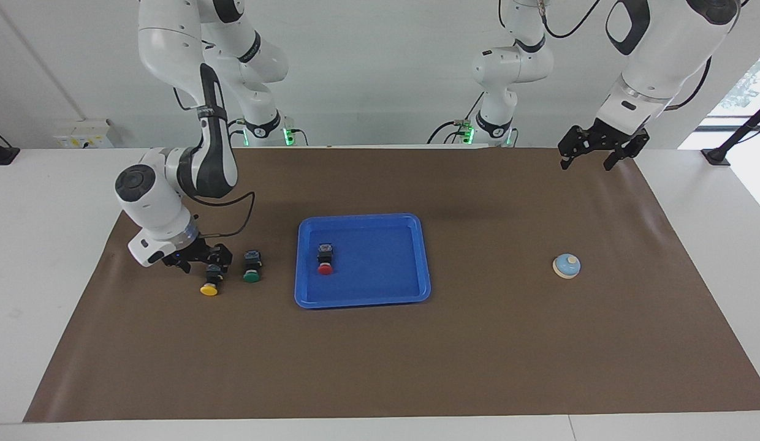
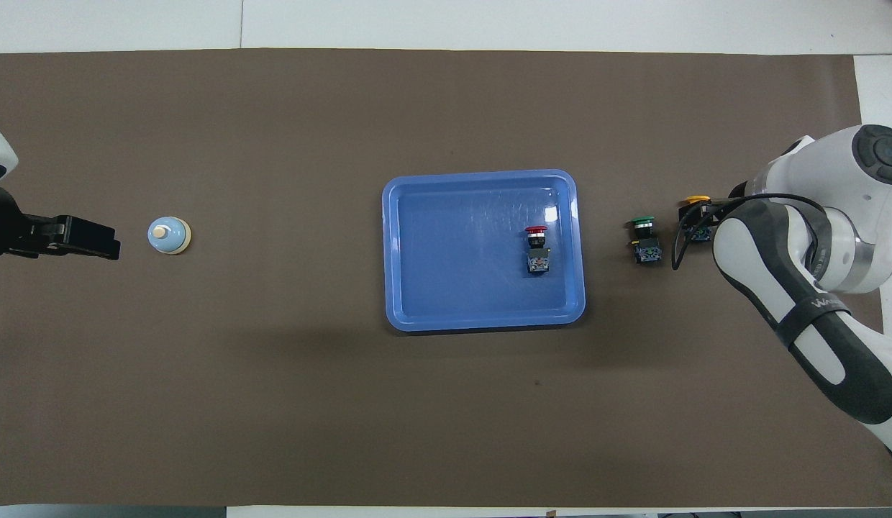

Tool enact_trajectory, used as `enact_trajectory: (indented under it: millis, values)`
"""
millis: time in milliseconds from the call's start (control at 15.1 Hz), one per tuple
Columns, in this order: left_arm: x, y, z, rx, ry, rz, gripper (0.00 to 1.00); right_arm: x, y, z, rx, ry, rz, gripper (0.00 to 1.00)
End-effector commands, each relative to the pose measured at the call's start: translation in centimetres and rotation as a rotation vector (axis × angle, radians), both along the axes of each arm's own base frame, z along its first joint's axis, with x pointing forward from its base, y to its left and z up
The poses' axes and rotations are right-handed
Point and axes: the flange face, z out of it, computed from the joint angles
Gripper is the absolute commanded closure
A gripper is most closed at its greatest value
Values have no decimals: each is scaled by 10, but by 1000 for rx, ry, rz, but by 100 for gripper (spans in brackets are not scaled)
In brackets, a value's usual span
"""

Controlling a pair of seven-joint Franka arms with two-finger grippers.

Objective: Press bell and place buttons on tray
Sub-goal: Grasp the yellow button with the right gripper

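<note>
The blue tray point(image 1: 380, 269) point(image 2: 460, 280) lies mid-table with the red button point(image 1: 325, 260) point(image 2: 536, 248) on its side in it. The green button point(image 1: 252, 267) point(image 2: 644, 237) and the yellow button point(image 1: 209, 286) point(image 2: 694, 201) lie on the mat beside the tray, toward the right arm's end. My right gripper point(image 1: 202, 264) is open and low at the yellow button's black body; I cannot tell whether it touches. The arm hides most of that button from overhead. The light-blue bell point(image 1: 566, 266) point(image 2: 169, 235) sits toward the left arm's end. My left gripper point(image 1: 594, 160) point(image 2: 93, 241) waits open in the air beside the bell.
A brown mat point(image 1: 380, 367) covers the white table point(image 1: 49, 202). The right arm's elbow and forearm point(image 2: 798, 302) hang over the mat's end by the yellow and green buttons.
</note>
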Motion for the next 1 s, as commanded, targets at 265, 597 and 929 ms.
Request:
enact_trajectory:
  millis: [265, 597, 929]
  values:
    - [-2, 3, 2, 18, 10, 12, 0, -5, -2, -18, -2, -2, 13, 28]
    - [-2, 3, 2, 18, 10, 12, 0, -5, 3, -14, 11, 13, 7, 100]
    - [-2, 3, 2, 18, 10, 12, 0, 11, 90, 45, 15, 77, 32, 100]
